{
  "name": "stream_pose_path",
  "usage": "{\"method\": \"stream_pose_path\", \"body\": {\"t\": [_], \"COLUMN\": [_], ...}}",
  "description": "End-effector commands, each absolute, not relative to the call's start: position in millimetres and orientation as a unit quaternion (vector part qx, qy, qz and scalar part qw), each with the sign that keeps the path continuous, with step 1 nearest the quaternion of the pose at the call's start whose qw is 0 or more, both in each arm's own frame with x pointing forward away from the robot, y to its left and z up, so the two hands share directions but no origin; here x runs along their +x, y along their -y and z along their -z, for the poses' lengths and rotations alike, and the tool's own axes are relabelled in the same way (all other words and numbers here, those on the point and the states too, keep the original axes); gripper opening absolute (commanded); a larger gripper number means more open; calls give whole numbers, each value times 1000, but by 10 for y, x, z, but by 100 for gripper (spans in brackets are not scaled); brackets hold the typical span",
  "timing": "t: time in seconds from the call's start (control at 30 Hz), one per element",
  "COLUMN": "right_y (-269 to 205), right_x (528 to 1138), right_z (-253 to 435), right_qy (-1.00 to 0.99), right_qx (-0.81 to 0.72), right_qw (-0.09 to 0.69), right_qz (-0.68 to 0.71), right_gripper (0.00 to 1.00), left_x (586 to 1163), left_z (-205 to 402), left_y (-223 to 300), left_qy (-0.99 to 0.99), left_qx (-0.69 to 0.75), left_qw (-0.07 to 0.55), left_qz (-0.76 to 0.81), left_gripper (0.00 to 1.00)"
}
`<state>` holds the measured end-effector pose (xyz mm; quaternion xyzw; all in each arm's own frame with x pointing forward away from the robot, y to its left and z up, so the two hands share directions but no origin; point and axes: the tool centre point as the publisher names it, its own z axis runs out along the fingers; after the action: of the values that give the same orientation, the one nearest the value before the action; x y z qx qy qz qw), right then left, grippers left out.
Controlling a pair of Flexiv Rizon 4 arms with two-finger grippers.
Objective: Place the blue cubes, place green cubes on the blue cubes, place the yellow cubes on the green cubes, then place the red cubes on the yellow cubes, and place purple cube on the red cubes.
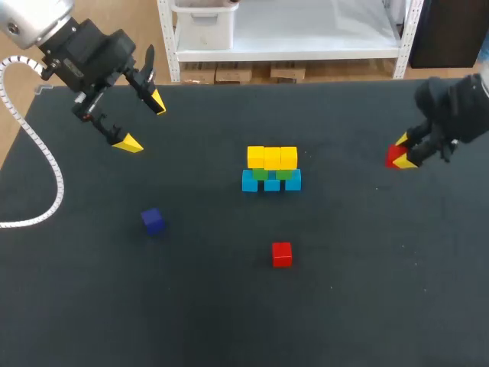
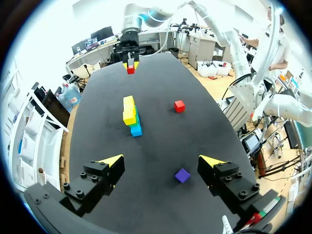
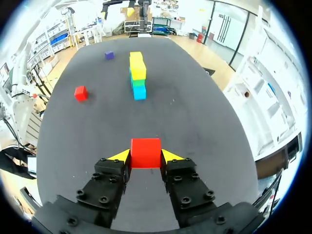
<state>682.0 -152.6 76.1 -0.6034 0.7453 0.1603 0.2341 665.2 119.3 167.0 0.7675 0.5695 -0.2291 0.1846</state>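
Clamping a red cube (image 3: 145, 152) from both sides with its yellow-tipped fingers, the right gripper (image 3: 145, 156) is raised well above the far right of the black table (image 1: 367, 290). This cube is lifted well off the table.

The left gripper (image 1: 143, 122) hangs above the far left part of the table. Its fingers are spread wide apart and nothing is between them.

A small stack stands in the middle of the table, well apart from both grippers. Its bottom layer is a row of three blue cubes (image 1: 271, 182), side by side from left to right. Two green cubes (image 1: 260, 174) show on top of the blue row. Three yellow cubes (image 1: 272, 157) lie in a row on the green ones, touching one another, and form the top layer.

A second red cube (image 1: 282, 254) lies alone on the table, nearer than the stack and roughly in line with its right end. A purple cube (image 1: 153, 220) lies alone to the left of the stack and a little nearer, on the left arm's side of the table.
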Motion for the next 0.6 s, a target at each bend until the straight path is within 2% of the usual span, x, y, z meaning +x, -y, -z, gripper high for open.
{"method": "stream_pose_path", "body": {"t": [0.03,0.6], "right_y": [1347,689], "right_x": [6843,7010], "right_z": [-915,-1317], "right_qy": [-740,-705], "right_qx": [-612,-654], "right_qw": [230,240], "right_qz": [-157,-138], "right_gripper": [0,0], "left_x": [6662,6662], "left_z": [-1667,-1667], "left_y": [-1202,-1202], "left_qy": [-568,-568], "left_qx": [768,768], "left_qw": [185,185], "left_qz": [230,230], "left_gripper": [100,100]}}
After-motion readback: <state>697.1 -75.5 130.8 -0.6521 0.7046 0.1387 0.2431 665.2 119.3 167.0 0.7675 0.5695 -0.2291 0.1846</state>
